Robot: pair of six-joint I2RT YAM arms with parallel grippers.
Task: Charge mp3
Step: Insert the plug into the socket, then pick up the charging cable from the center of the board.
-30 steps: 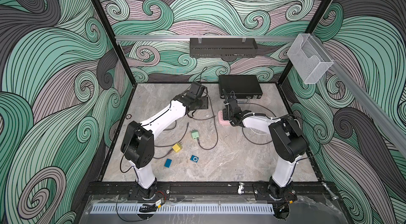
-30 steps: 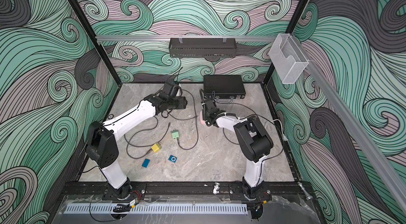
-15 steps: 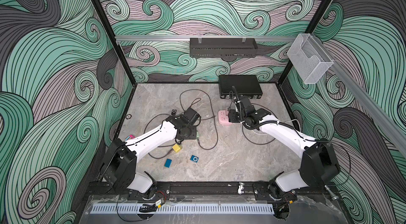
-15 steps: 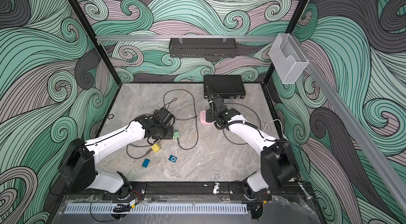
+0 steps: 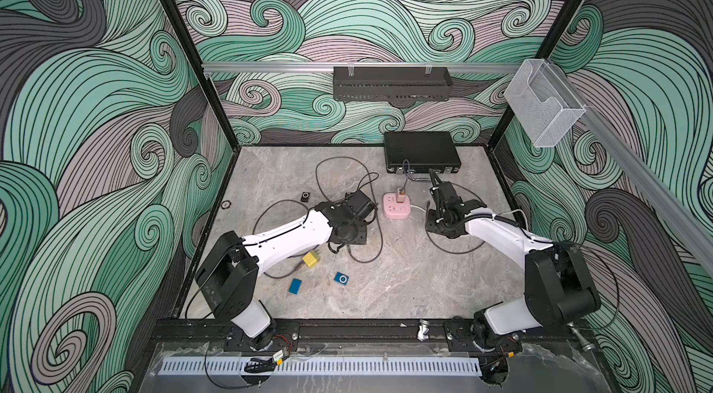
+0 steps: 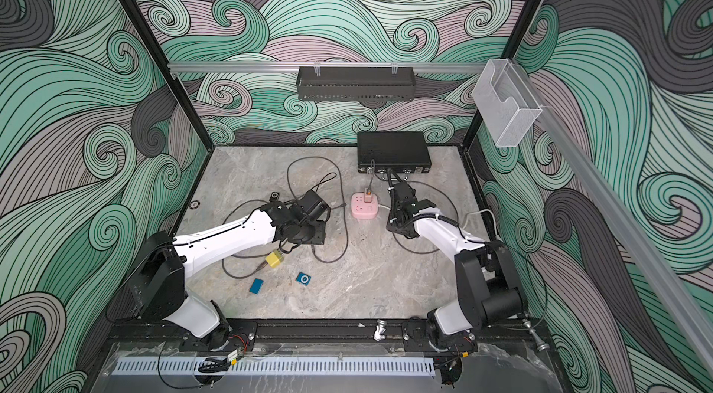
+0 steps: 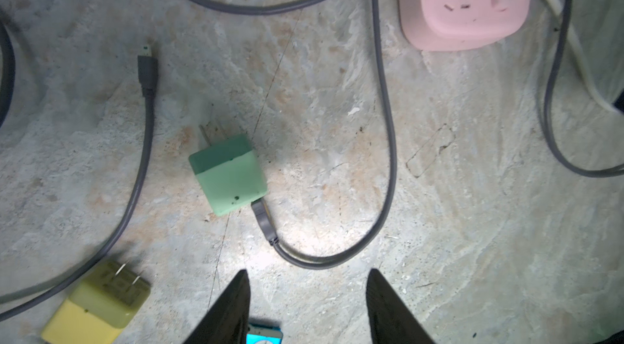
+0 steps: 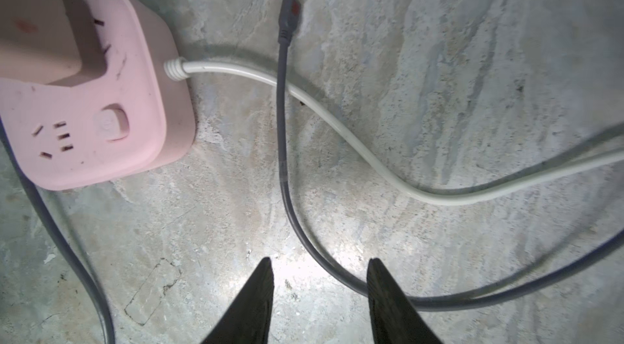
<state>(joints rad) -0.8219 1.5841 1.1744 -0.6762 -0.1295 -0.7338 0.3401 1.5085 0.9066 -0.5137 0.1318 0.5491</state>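
The mp3 is a small blue square player [image 5: 341, 278] [image 6: 303, 279] lying flat near the table's front, apart from both arms. In the left wrist view its edge [image 7: 264, 335] shows just inside one finger. My left gripper [image 7: 308, 271] hangs open and empty above the table, short of the green charger [image 7: 229, 173] and its grey cable [image 7: 388, 143]. The pink power strip [image 5: 396, 206] [image 8: 94, 112] carries a plugged-in charger [image 5: 401, 194]. My right gripper [image 8: 320, 259] is open and empty to the right of the strip, over a grey cable whose free plug [image 8: 290, 11] lies on the table.
A yellow charger [image 5: 311, 259] and a blue block [image 5: 295, 286] lie near the player. A small black device [image 5: 305, 196] sits further back left. A black case [image 5: 422, 152] stands at the back wall, and the strip's white cord [image 8: 337, 126] runs off to the right.
My left arm has come forward from the back of the table to over the green charger. My right arm has shifted right, off the power strip.
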